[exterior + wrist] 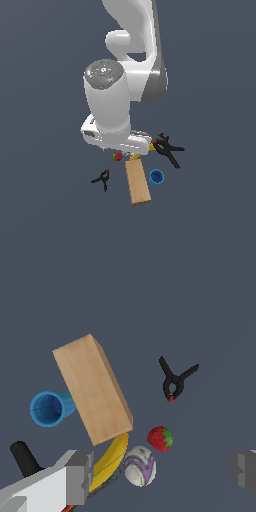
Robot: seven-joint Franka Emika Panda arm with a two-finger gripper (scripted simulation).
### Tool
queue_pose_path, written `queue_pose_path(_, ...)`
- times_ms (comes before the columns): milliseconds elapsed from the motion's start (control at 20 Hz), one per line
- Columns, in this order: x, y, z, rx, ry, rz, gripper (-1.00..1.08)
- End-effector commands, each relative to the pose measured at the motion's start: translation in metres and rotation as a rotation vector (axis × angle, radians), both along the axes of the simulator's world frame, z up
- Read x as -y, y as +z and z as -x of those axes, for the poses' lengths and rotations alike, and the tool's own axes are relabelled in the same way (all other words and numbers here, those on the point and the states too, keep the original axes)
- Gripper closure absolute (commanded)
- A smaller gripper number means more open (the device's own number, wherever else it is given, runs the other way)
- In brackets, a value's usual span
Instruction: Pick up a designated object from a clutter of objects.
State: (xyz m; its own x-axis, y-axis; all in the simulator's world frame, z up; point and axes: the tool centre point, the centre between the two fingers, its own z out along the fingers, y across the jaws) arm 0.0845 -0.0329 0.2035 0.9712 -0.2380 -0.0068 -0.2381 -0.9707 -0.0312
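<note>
The small black spring clamp (pixel 102 179) with a red spot lies alone on the floor at the exterior view's left of the tan wooden block (pixel 137 181); it also shows in the wrist view (pixel 175 381), handles splayed. My gripper (pixel 160 473) is open and empty, fingers (pixel 80 476) wide apart, high above the clutter over the strawberry (pixel 161 438) and the pale ball (pixel 140 466). In the exterior view the arm's hand (pixel 117 137) hides the fingers, the ball and most of the banana (pixel 109 458).
The blue cup (pixel 156 177) lies beside the block, also in the wrist view (pixel 49 408). The larger black clamp with orange tips (pixel 167 149) sits at the exterior view's right; one handle (pixel 25 458) shows in the wrist view. The strawberry (pixel 117 156) is near the block's far end.
</note>
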Motion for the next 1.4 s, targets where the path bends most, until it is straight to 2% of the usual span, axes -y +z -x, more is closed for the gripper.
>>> queue_pose_path(0,0.013,-0.024,-0.010,-0.001,-0.044,0.003,-0.92)
queue_pose_path(300,0.044,-0.079,-0.026,-0.003,-0.137,0.014,-0.92)
queue_pose_path(650,0.067,-0.122,-0.033,-0.004,-0.205,0.026,-0.92)
queue_pose_path(1350,0.076,-0.148,-0.033,-0.006,-0.230,0.031,-0.92)
